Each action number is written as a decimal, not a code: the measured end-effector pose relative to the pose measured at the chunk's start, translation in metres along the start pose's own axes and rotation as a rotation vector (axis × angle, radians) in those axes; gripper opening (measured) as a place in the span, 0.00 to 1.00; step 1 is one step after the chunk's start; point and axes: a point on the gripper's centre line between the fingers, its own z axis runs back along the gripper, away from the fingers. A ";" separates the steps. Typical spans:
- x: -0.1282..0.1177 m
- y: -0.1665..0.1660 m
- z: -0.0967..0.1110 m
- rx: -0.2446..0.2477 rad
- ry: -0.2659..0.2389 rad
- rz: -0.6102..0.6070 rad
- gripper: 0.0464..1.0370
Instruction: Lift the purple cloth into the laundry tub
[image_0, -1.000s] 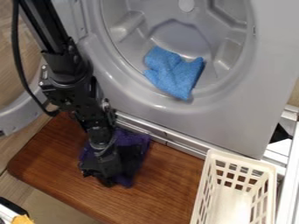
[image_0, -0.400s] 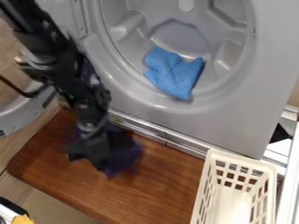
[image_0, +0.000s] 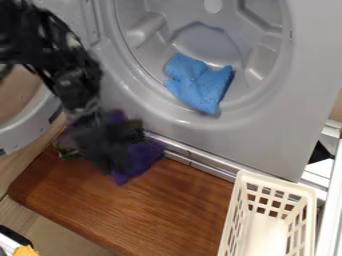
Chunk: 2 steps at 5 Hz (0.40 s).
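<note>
My gripper (image_0: 110, 152) hangs at the left, over the upper part of the wooden board and close to the grey machine's lower edge. The purple cloth (image_0: 138, 159) bunches around and below it, with a bit of purple also above the gripper. It moves with the gripper, though how the fingers hold it is blurred. At the upper middle is the round opening of the laundry tub (image_0: 207, 45), and a blue cloth (image_0: 199, 82) lies in its lower part.
A cream plastic basket (image_0: 267, 235) stands at the lower right. The machine's round door (image_0: 27, 122) is swung out at the left. The brown wooden board (image_0: 153, 215) lies below the tub, and a metal rail (image_0: 200, 162) runs between them.
My gripper and the purple cloth have moved up in the view, off their earlier place on the board. The arm has drawn back toward the upper left. The blue cloth has stayed put.
</note>
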 end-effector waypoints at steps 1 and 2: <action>0.002 0.013 0.030 0.043 0.011 -0.043 0.08; 0.000 0.029 0.049 0.104 0.005 -0.089 0.08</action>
